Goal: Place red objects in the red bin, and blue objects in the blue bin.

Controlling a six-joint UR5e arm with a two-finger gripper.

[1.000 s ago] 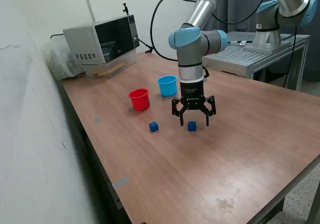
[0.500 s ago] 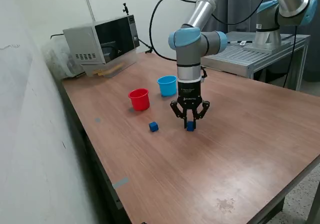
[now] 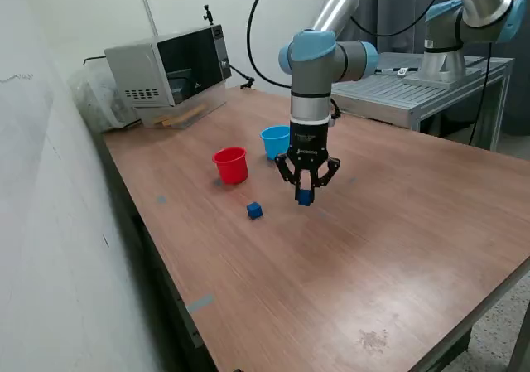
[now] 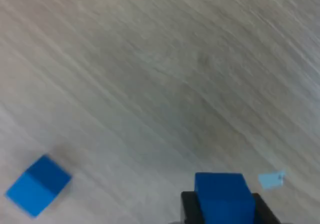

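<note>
My gripper (image 3: pixel 305 196) is shut on a small dark blue cube (image 3: pixel 305 197) and holds it a little above the wooden table (image 3: pixel 397 248). The wrist view shows that cube (image 4: pixel 223 196) clamped between the black fingers (image 4: pixel 189 209). A second dark blue cube (image 3: pixel 254 211) lies on the table toward the exterior view's left of the gripper; it appears again in the wrist view (image 4: pixel 37 185). The red cup (image 3: pixel 231 165) and the light blue cup (image 3: pixel 276 142) stand upright behind the gripper. No red cubes show.
A microwave (image 3: pixel 170 64) sits at the table's back corner beside a plastic bag (image 3: pixel 95 99). A second arm's base stands on a metal bench (image 3: pixel 422 90) at the exterior view's right. A wall runs along the left.
The gripper went from open astride the blue cube to shut on it. It has lifted the cube off the table and shifted slightly toward the cups.
</note>
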